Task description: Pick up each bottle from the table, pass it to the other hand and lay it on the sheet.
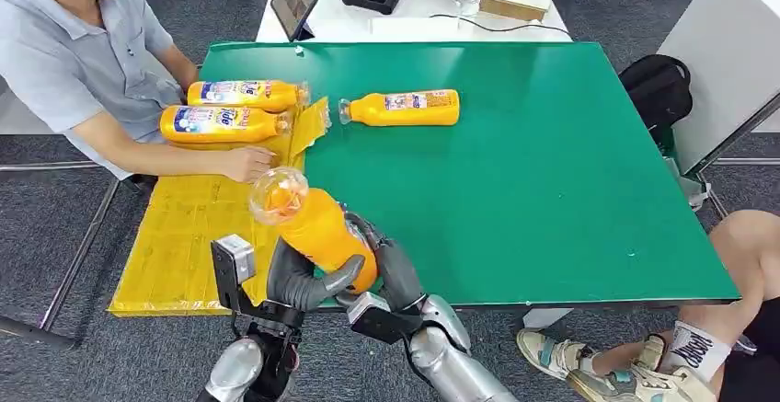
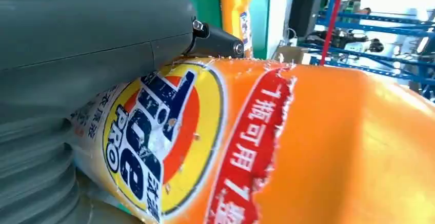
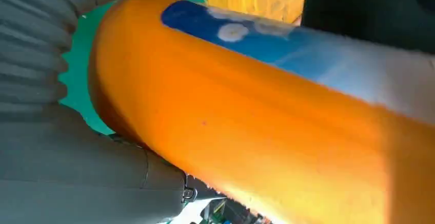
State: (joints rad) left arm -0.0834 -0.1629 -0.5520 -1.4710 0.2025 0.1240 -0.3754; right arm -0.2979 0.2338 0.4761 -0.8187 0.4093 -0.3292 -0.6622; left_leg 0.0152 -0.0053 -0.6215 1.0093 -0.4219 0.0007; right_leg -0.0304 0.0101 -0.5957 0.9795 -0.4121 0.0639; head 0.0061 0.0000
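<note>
A: Item, held bottle (image 1: 313, 223): orange, cap end raised, left hand wrapped round its lower half, right hand open beside it at the near table edge. Why two?

B: By my reading, the hand-over step; the right hand has let go. Left hand (image 1: 299, 278): thumb and fingers curled onto the label side. Right hand (image 1: 391, 269): fingers open at the far side.

A: Remaining stock?

B: One bottle on the table (image 1: 403, 108), well beyond the fingers. Two bottles (image 1: 225, 109) lie on the yellow sheet (image 1: 175, 236), left of the fingers, beside a person's hand (image 1: 246, 163).

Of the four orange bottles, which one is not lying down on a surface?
The bottle held by the left hand at the table's near edge: it is lifted, cap tilted upward. Two others lie on the yellow sheet, one on the green table.
</note>
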